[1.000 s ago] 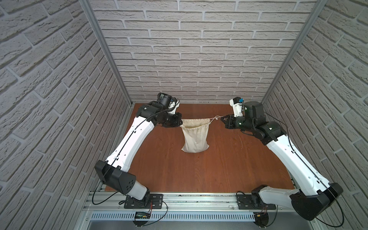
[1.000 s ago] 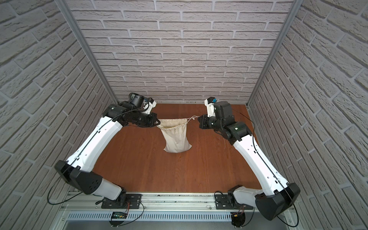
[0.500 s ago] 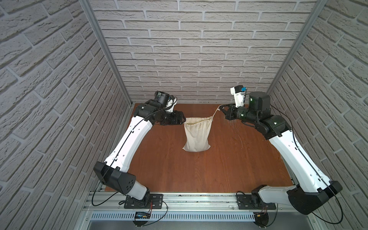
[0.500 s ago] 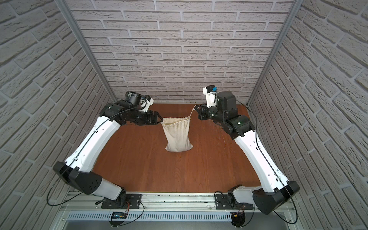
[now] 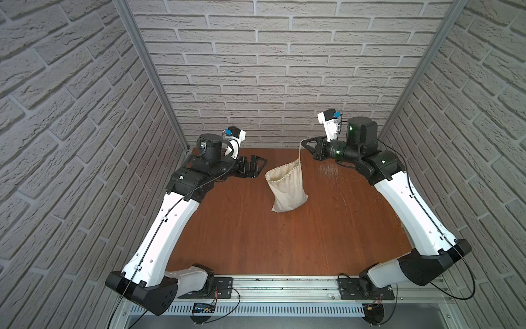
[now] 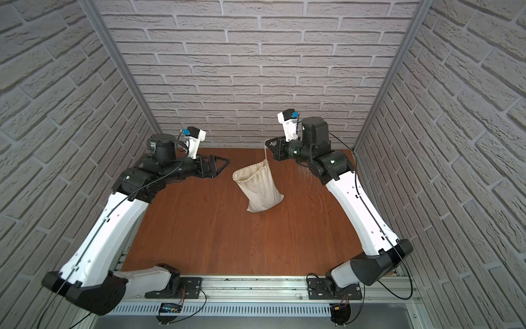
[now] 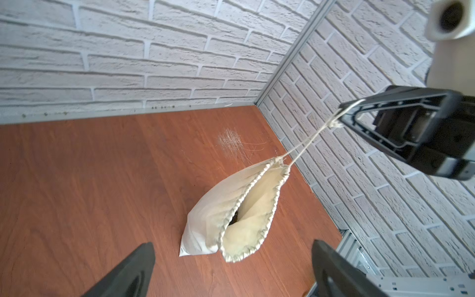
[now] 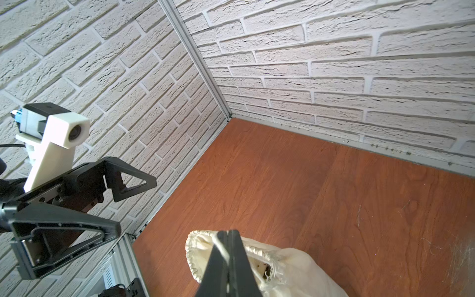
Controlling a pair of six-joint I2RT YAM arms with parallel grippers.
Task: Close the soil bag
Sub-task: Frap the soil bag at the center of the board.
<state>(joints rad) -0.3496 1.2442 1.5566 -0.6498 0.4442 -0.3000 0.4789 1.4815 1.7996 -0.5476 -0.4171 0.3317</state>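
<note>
Top views: soil bag [image 5: 286, 188] leans mouth-up; right jaws clamp cord [image 5: 299, 152]; left jaws wide.

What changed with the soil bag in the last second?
The left gripper released its side of the soil bag, opened and drew back. The right gripper rose, pulling the cord up, so the bag hangs tilted. Unchanged: right gripper shut on the cord, bag mouth open. The bag's bottom is off the table.
</note>
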